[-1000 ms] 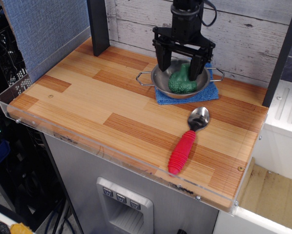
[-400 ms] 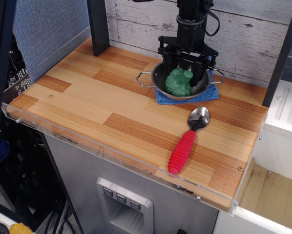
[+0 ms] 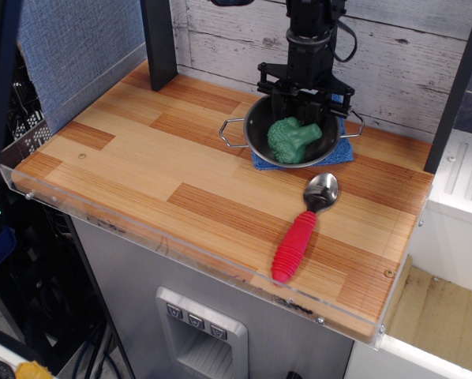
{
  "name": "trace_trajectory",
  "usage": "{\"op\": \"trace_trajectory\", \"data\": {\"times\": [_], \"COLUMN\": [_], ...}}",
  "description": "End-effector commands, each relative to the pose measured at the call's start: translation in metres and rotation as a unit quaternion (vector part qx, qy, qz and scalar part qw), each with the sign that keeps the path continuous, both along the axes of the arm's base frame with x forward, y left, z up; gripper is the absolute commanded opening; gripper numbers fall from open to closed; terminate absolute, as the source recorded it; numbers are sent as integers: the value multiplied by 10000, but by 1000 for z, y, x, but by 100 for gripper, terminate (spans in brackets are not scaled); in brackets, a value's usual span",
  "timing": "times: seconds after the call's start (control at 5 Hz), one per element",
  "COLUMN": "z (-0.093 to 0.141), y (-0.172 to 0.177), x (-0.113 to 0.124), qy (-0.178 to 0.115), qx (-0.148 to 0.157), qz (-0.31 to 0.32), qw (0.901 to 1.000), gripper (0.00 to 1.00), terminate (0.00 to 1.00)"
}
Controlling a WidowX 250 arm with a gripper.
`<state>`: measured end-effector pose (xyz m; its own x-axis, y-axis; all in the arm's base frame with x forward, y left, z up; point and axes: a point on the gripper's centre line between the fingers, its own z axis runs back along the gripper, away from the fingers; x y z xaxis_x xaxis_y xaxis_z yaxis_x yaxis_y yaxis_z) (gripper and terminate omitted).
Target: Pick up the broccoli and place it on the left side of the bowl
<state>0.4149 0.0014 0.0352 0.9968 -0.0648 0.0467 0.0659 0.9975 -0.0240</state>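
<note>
here the broccoli point(image 3: 291, 139) lies in the tilted bowl point(image 3: 256, 138); whether the fingers point(image 3: 305, 101) grip it is unclear.

Probably a lab: mock wooden countertop point(image 3: 181, 166), cables, backdrop panels point(image 3: 70, 47).

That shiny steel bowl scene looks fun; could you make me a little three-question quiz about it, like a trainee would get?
1. True or false: the small dark-green toy broccoli lies inside the shiny round stainless-steel bowl.
2. What does the bowl sit on? A) a blue cloth B) a red plate C) bare wood
3. Fill in: the metal spoon has a ____ handle.

Key:
1. True; the black gripper stands just behind it, over the bowl's far side.
2. A, the blue cloth peeks out beneath, on the wooden table.
3. Red.
</note>
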Motion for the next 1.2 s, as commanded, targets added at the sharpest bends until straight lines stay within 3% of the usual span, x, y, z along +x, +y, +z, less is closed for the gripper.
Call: {"op": "trace_trajectory", "data": {"times": [0.0,0.2,0.4,0.6,0.8,1.0], "z": [82,92,84,68,61,52], "y": [37,65,111,142,147,147], "x": [-2,-5,-6,-7,-10,-8], "qy": [-852,-874,-747,-632,-600,-563], "qx": [-543,-641,-414,52,410,491], "qz": [105,393,833,960,928,872], "qw": [9948,9933,9929,9934,9930,9934], "gripper": [0,0,0,0,0,0], "terminate": [0,0,0,0,0,0]}}
